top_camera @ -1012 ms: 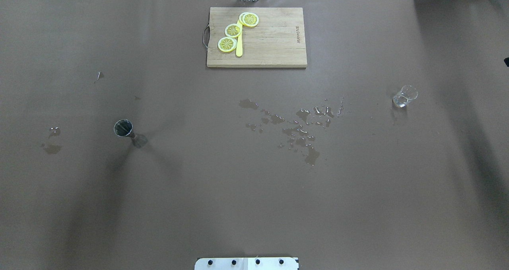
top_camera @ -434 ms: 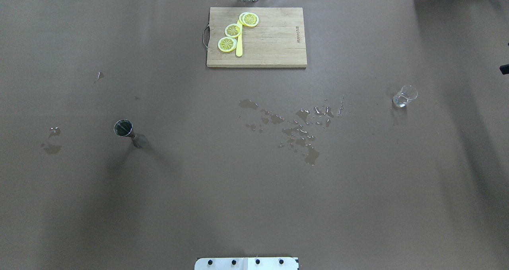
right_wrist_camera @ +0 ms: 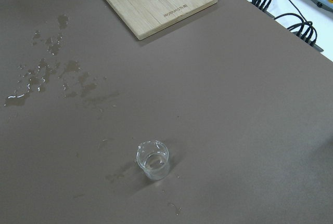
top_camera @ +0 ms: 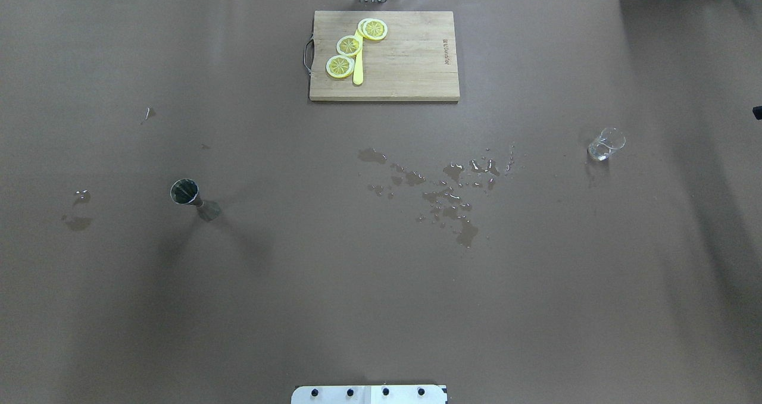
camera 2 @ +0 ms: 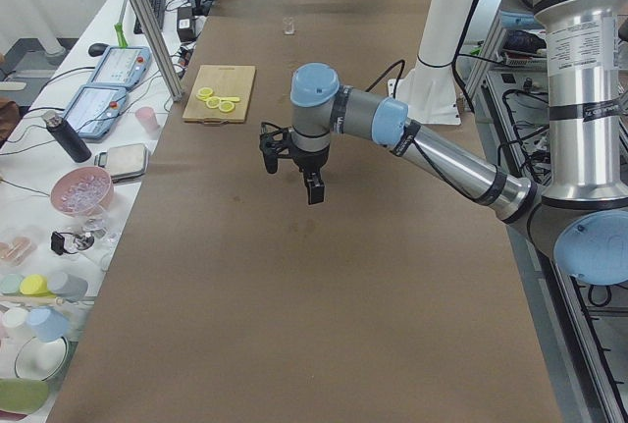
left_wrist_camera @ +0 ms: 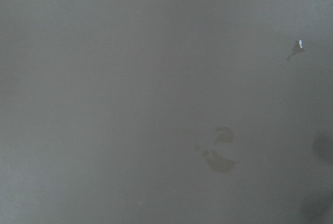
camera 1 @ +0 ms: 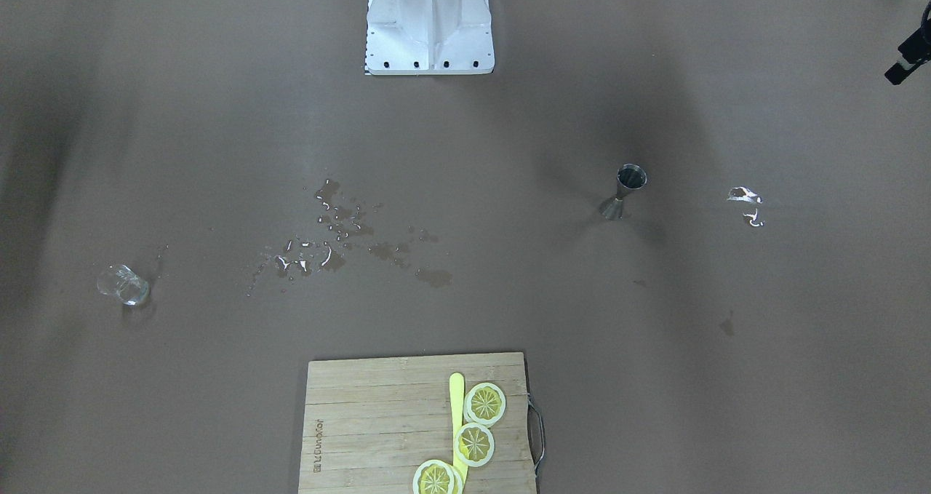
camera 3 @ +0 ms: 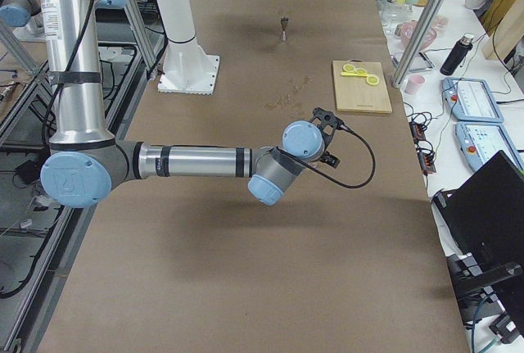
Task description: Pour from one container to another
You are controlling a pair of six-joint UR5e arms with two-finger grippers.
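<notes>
Pour not started: jigger [top_camera: 186,192] and glass [top_camera: 606,144] stand untouched, well apart on table [top_camera: 381,309], left gripper [camera 2: 313,190] and right gripper [camera 3: 325,117] hold neither, opening can't tell; grasp, pour remain.

Looking down from overhead, your metal measuring cup [top_camera: 191,197] stands upright at 9 o'clock from the middle of the table [top_camera: 381,309]. It is hourglass-shaped, mouth up. Your small clear glass [top_camera: 606,144] stands upright between 2 and 3 o'clock, well apart from it.
</notes>
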